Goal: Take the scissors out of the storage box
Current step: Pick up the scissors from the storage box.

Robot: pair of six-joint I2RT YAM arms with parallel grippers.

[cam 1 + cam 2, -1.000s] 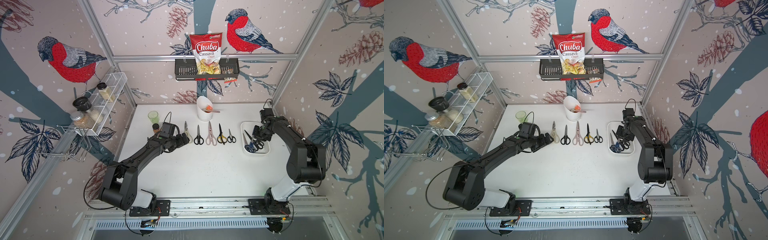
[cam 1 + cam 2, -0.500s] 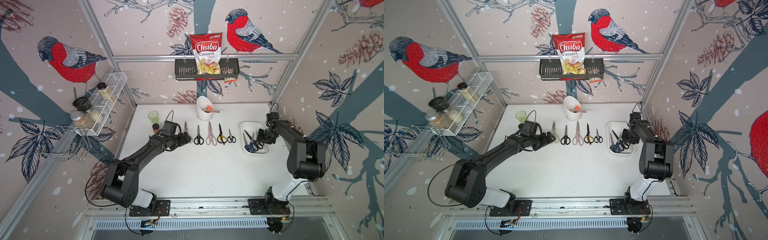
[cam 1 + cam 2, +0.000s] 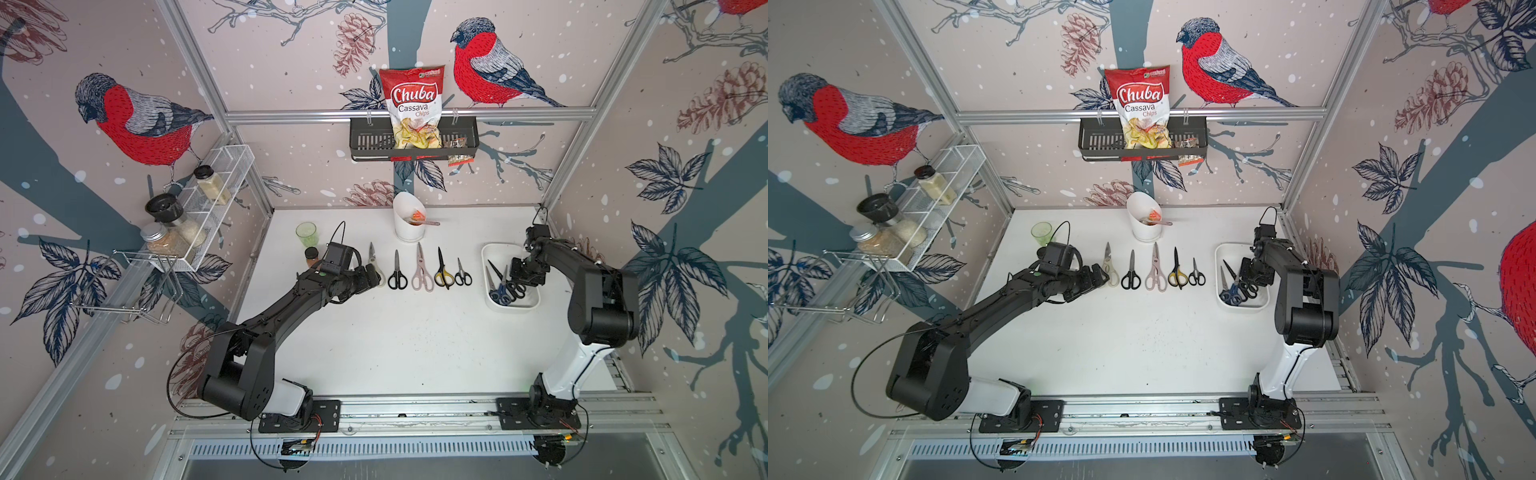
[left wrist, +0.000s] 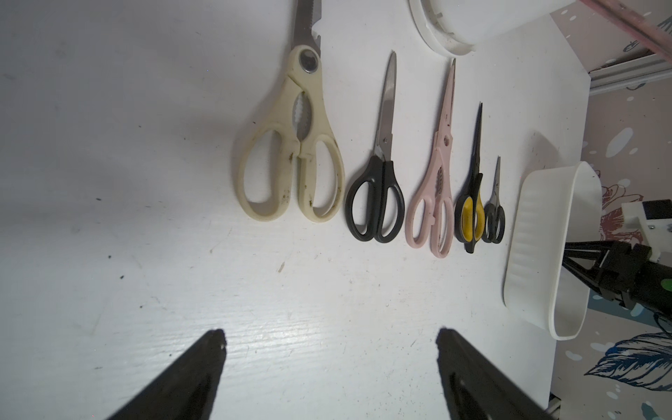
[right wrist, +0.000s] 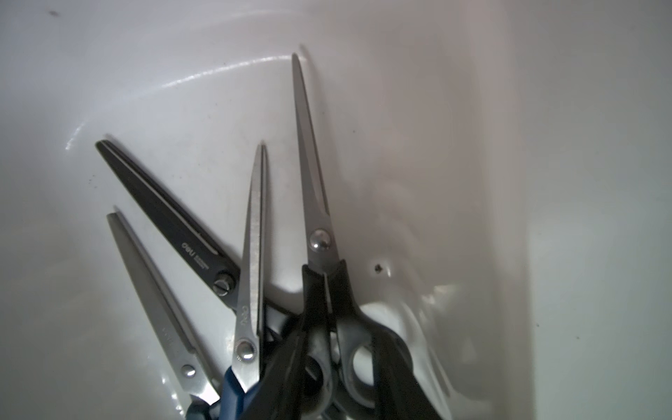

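Four scissors remain in the storage box; five lie in a row on the table just beside it. Over the last second the right gripper swung toward the box's outer wall and back, and is now low over the black-handled pair; whether it grips cannot be told. The left gripper, by the cream pair, stands open and empty. A fresh pick seems underway.

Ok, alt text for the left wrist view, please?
Five pairs of scissors lie in a row on the white table: a cream pair, a black pair, a pink pair, a yellow-black pair and a small black pair, blades all pointing one way. The white storage box sits beyond the smallest pair; the left gripper is open and empty.
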